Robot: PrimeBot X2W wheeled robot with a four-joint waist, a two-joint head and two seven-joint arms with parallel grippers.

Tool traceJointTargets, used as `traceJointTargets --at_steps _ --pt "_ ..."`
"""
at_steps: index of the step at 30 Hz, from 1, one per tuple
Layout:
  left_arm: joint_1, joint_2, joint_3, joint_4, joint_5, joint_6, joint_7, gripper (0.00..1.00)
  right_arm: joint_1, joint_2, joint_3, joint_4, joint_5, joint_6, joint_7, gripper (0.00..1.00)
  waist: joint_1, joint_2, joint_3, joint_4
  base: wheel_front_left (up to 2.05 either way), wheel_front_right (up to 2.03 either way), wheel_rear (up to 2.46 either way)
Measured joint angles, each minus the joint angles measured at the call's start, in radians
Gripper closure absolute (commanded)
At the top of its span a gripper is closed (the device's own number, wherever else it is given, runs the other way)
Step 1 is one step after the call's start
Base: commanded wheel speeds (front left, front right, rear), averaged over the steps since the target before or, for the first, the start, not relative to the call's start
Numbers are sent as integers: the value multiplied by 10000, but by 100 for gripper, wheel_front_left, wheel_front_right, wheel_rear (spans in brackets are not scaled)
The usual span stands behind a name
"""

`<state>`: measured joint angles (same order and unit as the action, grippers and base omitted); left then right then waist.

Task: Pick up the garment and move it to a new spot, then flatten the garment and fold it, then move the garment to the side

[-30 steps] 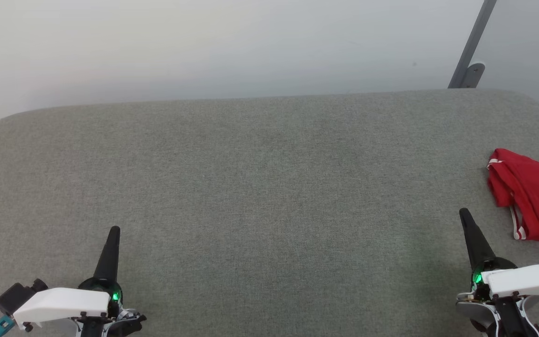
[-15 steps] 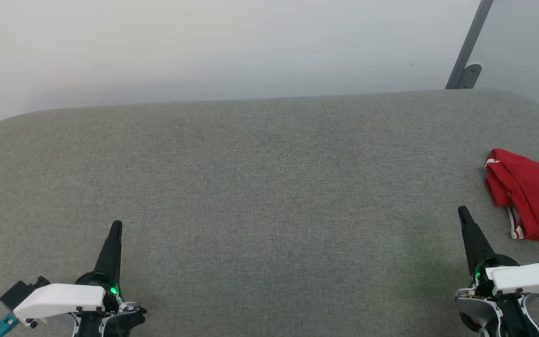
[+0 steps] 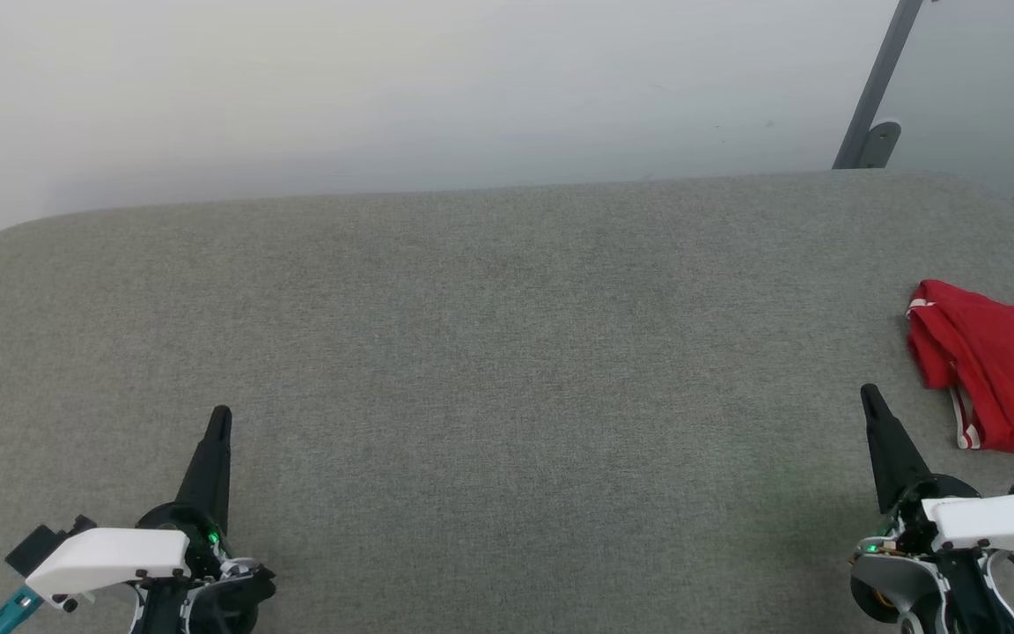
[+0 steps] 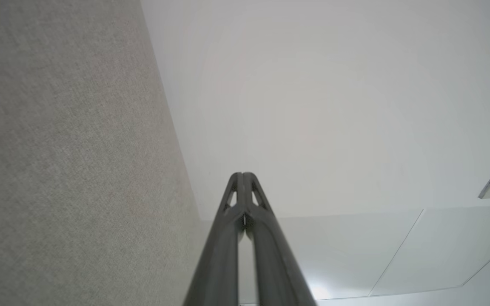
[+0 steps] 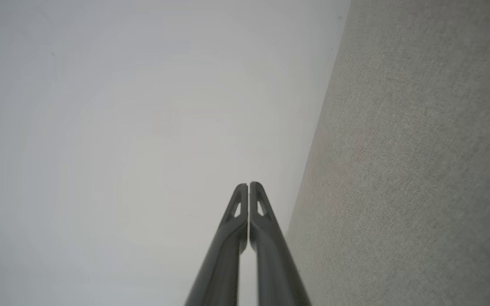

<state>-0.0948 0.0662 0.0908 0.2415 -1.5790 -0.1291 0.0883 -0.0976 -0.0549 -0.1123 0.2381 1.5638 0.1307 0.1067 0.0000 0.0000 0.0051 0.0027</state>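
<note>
The garment (image 3: 1000, 365), red with thin white stripe trim, lies bunched at the far right of the grey fabric surface (image 3: 507, 352) and is cut off by the head view's right edge. My right gripper (image 3: 868, 394) hovers just left of it and slightly nearer, shut and empty, apart from the cloth. At the lower left my left gripper (image 3: 221, 414) is also shut with nothing in it, far from the garment. In the left wrist view the left gripper (image 4: 242, 174) has its fingers pressed together; the right gripper (image 5: 248, 184) in its wrist view stands the same way.
The grey surface has rounded far corners and ends against a pale wall (image 3: 384, 88). A grey metal post with a bracket (image 3: 877, 106) rises behind the far right corner.
The head view has shifted slightly, so the garment sits a little further left. Both grippers have their tips a little higher in the picture, still shut. The garment itself lies as before.
</note>
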Motion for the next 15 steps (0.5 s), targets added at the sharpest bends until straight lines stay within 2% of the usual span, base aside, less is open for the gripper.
traceJointTargets --at_steps 15 --pt "-63 -54 82 40 -445 0 134 100 -94 46 -23 75 468 0 77 100 0 0 -20 -27 0 0 0"
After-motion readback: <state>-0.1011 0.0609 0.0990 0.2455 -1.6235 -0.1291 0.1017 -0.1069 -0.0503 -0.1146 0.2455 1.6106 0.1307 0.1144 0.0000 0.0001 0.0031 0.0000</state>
